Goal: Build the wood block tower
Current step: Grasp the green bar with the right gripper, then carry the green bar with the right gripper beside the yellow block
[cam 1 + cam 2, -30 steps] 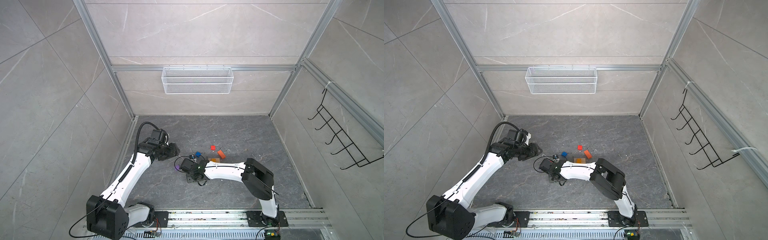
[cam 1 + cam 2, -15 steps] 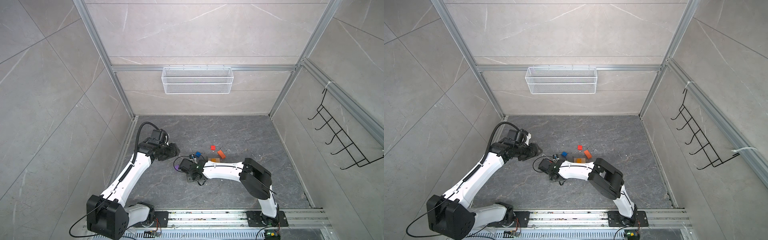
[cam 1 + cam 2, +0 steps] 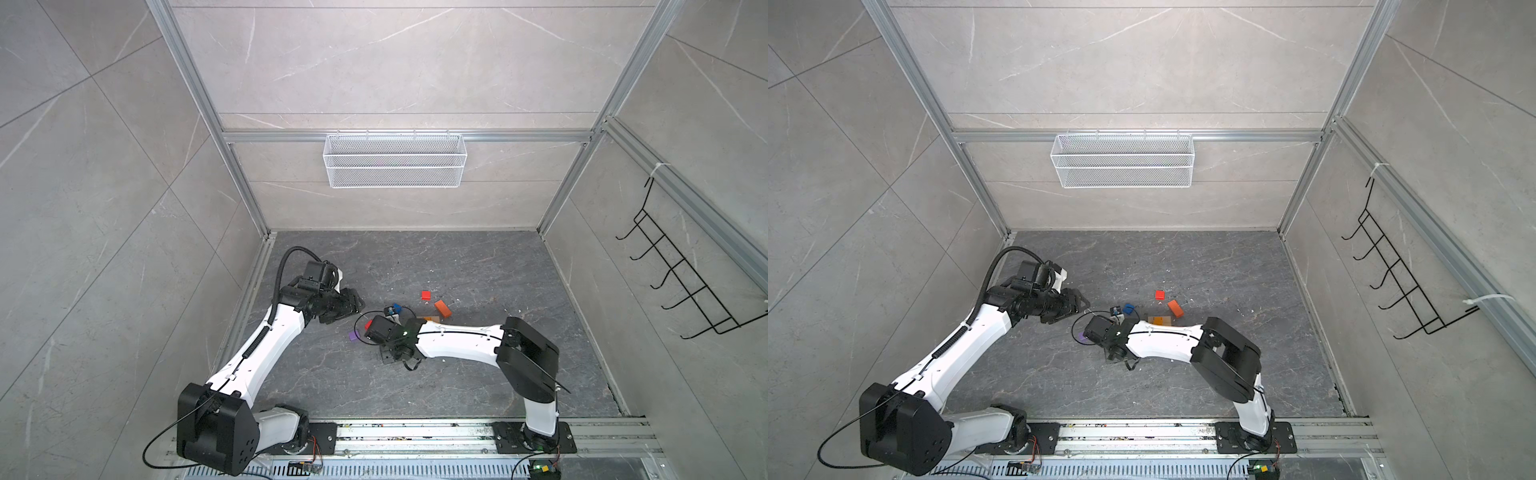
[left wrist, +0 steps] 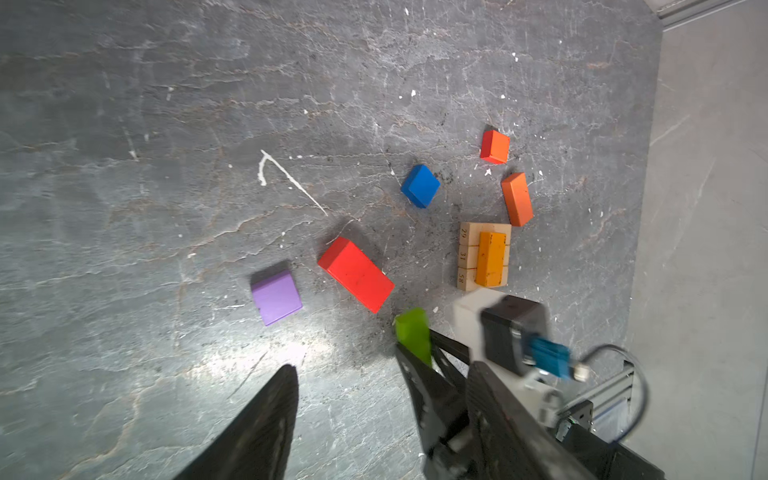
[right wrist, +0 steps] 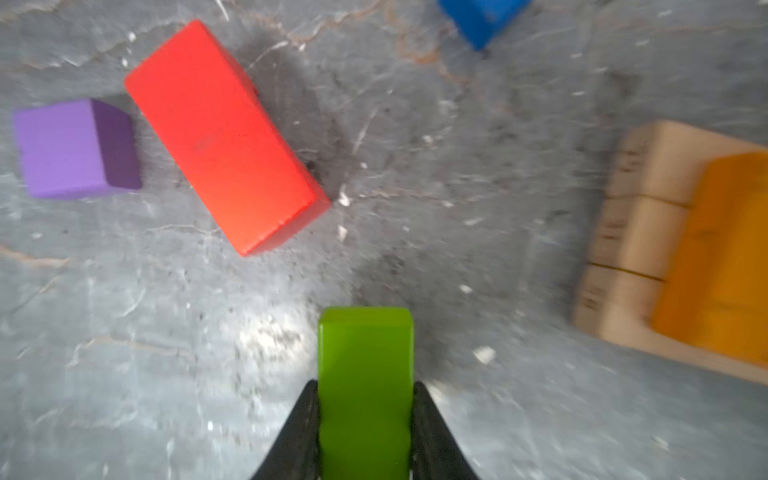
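The tower is only two layers high. Three tan blocks lie side by side on the dark stone floor, long faces touching, with numbers inked on their ends. One amber bar lies flat across them, set toward one edge.

The right gripper is clamped on a bright green bar, one finger on each long side, the bar's rounded end sticking out past the fingertips. It sits near the tan blocks on their left-arm side, between them and a red bar lying flat and askew. The blurred wrist view does not show whether the green bar clears the floor.

A purple cube lies beyond the red bar, farther from the tan blocks. An orange bar lies just beside the tan blocks, toward the back wall, not touching them. A small red cube sits farther back than that. A blue cube sits near the tan blocks, back and toward the left arm.

The left gripper has its fingers spread with nothing between them, well apart from the tan blocks on the same side.
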`<state>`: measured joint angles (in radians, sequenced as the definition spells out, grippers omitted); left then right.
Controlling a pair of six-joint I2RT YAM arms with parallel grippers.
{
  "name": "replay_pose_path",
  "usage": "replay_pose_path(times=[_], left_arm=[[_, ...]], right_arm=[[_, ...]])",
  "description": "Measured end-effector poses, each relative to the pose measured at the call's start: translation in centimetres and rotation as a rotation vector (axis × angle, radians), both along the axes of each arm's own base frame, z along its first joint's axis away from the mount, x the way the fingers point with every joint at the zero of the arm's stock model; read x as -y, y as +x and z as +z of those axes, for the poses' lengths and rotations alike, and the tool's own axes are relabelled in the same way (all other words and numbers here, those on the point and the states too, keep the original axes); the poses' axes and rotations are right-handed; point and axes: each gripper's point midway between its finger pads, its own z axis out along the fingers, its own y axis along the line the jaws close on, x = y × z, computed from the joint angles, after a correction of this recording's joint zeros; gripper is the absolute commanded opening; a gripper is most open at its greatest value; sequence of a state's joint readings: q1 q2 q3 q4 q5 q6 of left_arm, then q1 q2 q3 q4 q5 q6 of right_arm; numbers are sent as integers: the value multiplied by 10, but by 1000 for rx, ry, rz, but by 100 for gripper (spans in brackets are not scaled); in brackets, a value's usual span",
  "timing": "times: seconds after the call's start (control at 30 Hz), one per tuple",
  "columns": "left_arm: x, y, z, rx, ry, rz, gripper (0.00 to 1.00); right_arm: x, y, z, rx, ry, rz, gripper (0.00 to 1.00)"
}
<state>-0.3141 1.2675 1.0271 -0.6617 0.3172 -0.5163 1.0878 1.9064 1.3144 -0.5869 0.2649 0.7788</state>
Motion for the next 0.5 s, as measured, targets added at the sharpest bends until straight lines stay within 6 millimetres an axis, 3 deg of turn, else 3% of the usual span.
replay_pose_path(times=[0.23, 0.5], left_arm=[[15, 2, -4, 11, -65, -36, 83], [49, 1, -8, 31, -101, -127, 88]], right_arm=[[51, 18, 55, 75, 115, -84, 0], [100, 36, 65, 95, 132, -123, 0]])
